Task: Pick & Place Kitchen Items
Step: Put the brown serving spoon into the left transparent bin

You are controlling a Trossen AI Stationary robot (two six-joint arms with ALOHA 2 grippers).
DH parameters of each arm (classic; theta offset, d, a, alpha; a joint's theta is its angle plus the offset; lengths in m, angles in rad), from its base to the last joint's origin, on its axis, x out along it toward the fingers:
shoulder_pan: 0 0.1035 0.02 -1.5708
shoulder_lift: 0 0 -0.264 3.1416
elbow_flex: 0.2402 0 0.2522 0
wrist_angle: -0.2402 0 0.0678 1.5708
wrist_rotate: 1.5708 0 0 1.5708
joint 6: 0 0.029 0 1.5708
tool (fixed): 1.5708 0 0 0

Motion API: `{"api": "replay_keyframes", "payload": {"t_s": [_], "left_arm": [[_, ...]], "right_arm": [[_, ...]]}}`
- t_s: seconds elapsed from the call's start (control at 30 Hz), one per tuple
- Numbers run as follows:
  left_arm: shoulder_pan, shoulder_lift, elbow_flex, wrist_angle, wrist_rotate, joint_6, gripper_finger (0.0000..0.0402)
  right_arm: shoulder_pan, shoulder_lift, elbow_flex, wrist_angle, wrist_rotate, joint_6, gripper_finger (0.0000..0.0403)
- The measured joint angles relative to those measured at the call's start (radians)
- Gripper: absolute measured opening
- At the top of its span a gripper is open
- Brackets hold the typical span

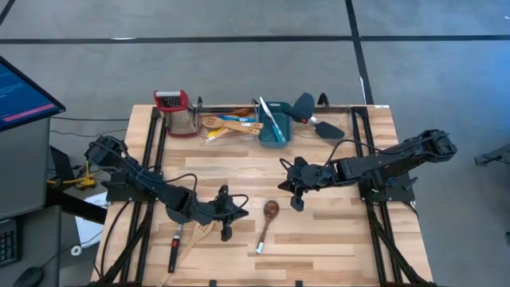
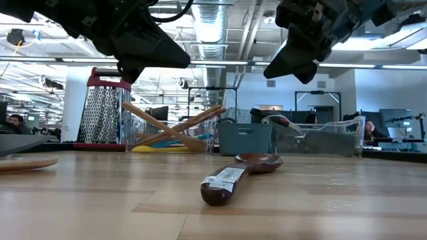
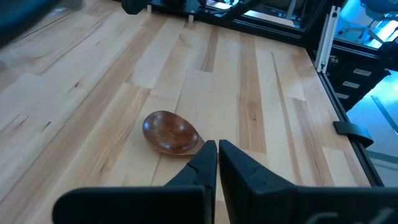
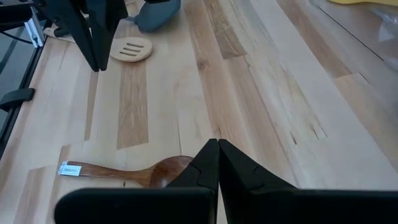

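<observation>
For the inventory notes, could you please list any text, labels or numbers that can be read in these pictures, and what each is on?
Nothing here reads clearly.
White sticker label on the handle of the dark-brown wooden spoon: it carries print, too small and blurred to read.
Computer monitor beside the table: lines of text on a blue screen, too small to read.

Left claw [image 3: 217, 163] hides brown spoon's [image 3: 170, 132] handle.

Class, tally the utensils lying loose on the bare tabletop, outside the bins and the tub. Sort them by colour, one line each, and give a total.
Dark-brown wooden spoon: 1
Pale wooden slotted spatula: 1
Red-and-black-handled utensil, head hidden under the left arm: 1
Total: 3
</observation>
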Motion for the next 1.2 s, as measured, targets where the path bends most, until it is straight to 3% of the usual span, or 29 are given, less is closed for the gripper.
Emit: {"api": "replay_keyframes", "payload": {"t_s": [1.2], "left_arm": [[0.001,-0.001,0.000,0.013,0.000,0.003,0.0006]], "right_arm": [[-0.058,0.000,0.000,0.035,0.001,-0.056,0.0000]]}}
